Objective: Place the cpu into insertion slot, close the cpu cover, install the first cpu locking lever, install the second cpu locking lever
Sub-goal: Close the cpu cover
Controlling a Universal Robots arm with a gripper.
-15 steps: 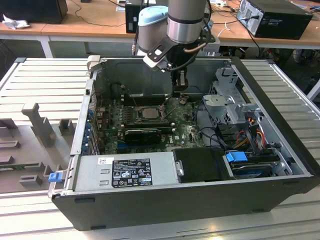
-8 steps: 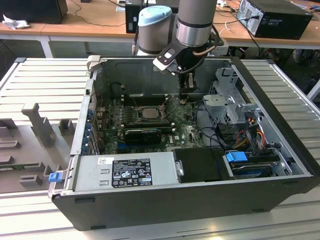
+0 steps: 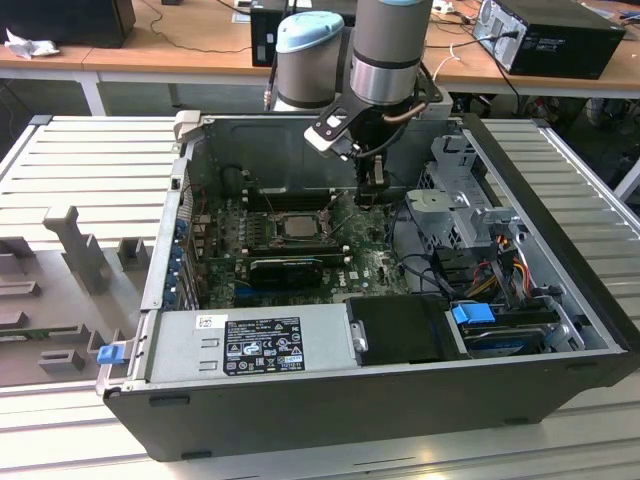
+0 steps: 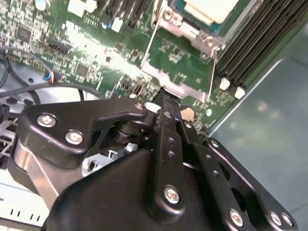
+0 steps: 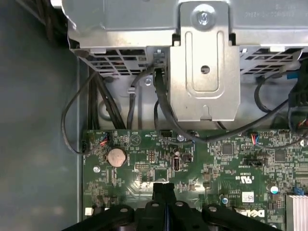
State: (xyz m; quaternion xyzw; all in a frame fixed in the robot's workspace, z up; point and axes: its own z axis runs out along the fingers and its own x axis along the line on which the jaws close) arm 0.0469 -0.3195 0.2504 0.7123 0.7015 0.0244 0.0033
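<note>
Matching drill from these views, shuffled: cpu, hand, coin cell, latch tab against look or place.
1. cpu
2. hand
3. coin cell
4. latch tab

A. blue, on the case's outer corner, exterior view's left
B. round and silvery, on the motherboard
C. black, above the motherboard, to the exterior view's right of the cpu
D. pale square framed by the cpu cover

Pairs: 1-D, 2-C, 3-B, 4-A
</note>
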